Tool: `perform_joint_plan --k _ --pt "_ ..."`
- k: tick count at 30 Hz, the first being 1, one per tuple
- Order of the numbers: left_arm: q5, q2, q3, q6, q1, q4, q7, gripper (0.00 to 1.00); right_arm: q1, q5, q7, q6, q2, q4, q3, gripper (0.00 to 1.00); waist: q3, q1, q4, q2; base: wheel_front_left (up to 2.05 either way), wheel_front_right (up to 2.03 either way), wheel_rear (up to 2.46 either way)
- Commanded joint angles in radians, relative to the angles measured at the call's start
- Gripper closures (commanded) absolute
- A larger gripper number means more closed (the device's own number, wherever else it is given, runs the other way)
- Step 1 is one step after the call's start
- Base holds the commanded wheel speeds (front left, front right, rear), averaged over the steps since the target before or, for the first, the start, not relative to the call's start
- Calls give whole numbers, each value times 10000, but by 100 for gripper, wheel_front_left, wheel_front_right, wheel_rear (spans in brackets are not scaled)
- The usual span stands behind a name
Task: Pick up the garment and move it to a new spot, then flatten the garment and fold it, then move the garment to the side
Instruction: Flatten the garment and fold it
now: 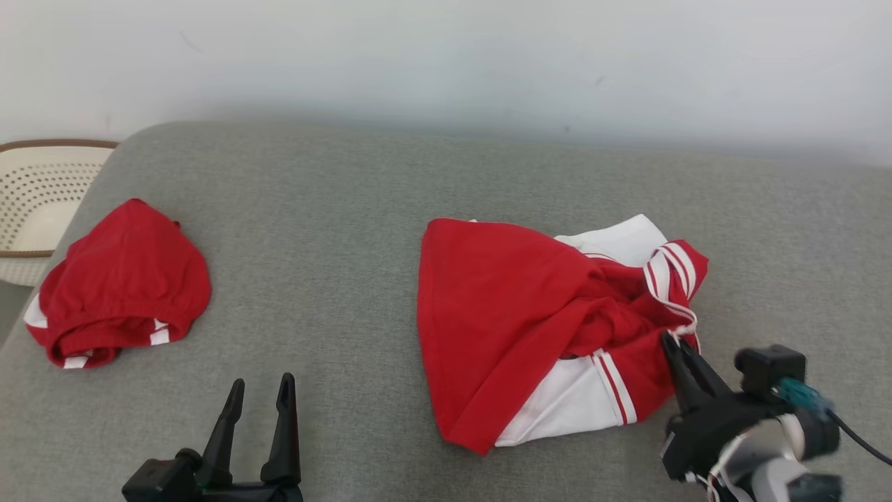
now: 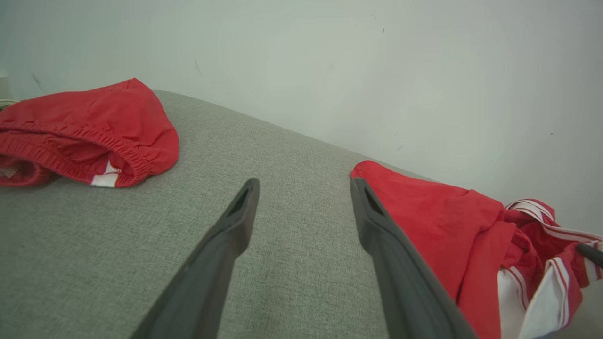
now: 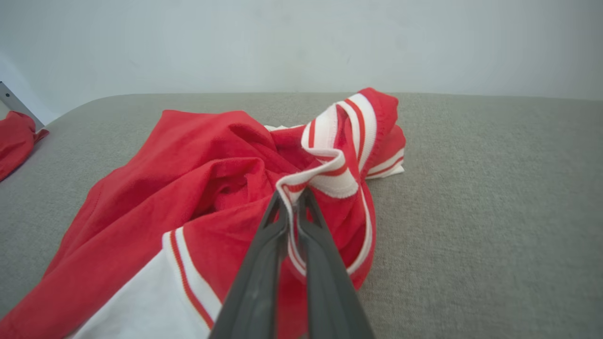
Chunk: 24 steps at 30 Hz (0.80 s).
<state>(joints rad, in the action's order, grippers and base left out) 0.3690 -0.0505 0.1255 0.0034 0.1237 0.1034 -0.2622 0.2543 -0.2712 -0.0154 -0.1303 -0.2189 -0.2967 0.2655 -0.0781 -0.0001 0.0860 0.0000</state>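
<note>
- Two red pieces lie on the grey cushion [image 1: 313,195]: your garment [image 1: 516,307], crumpled right of centre, and a bundle [image 1: 125,279] well apart at its left edge.
- Your right gripper [image 1: 674,341] is clenched on the garment's striped white trim [image 3: 330,181], at the heap's near right side.
- Your left gripper [image 1: 261,382] stands spread, holding nothing, over bare cushion between the two pieces.
- A perforated basket [image 1: 35,202] sits just past the bundle, off the cushion's left end.
</note>
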Motion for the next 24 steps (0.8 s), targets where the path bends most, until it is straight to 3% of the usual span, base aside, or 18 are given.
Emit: perform_joint_plan --k 1,14,15,16,17,24 --pt "27 -3 -64 31 -121 -25 -39 0 -333 -99 100 -8 -25 269 -120 100 -17 1 -189 0 0 0 0" --pt "36 -3 -66 -22 34 4 -39 0 -1811 -387 1170 -8 -925 1564 -1146 100 -186 1 -508 0 0 0 0" --pt "22 -1 -78 -36 39 16 -39 0 -1873 -426 1195 -8 -917 1601 -1211 94 -185 1 -512 0 0 0 0" --pt "7 -3 -87 -48 35 25 -39 0 -1895 -443 1164 -8 -889 1643 -1283 53 -181 1 -517 0 0 0 0" --pt "-7 -3 -97 -60 23 40 -39 0 -1927 -536 1084 -8 -783 1700 -1395 0 -170 1 -523 0 0 0 0" --pt "-107 -3 -172 -66 -137 63 -39 0 -2063 -386 338 -8 -239 2229 -1873 0 -8 1 -621 0 0 0 0"
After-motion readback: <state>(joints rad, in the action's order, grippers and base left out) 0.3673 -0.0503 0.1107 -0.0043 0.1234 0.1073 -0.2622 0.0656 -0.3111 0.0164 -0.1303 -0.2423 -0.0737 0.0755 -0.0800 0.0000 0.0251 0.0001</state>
